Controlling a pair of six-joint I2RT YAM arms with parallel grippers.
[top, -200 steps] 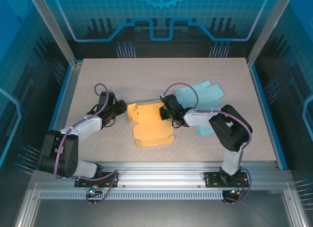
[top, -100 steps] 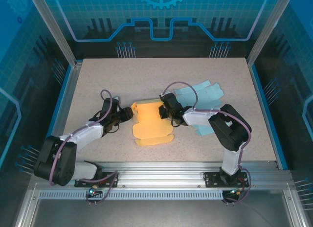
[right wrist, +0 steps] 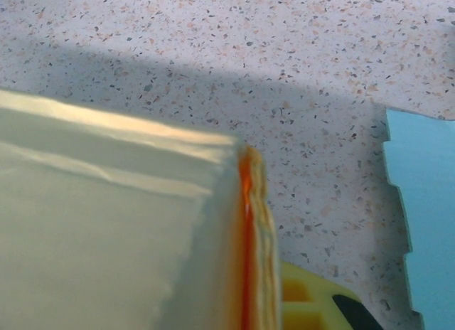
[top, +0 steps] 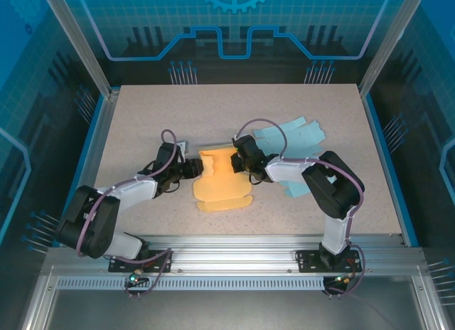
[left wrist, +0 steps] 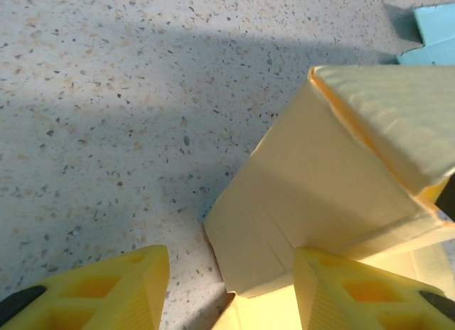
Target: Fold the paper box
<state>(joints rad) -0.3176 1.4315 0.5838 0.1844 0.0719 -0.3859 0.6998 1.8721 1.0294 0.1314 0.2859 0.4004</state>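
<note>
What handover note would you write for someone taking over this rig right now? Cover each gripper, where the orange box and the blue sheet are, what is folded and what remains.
Left gripper: open, at the left side of the orange paper box, with a raised wall's corner between its fingers.
Right gripper: shut, apparently pinching the box's right wall.
Box: mid-table; its far end has walls partly raised, its near panel lies flat.
Blue sheet: flat, to the far right of the box.
Left to do: finish the walls, then fold up the near panel.
</note>
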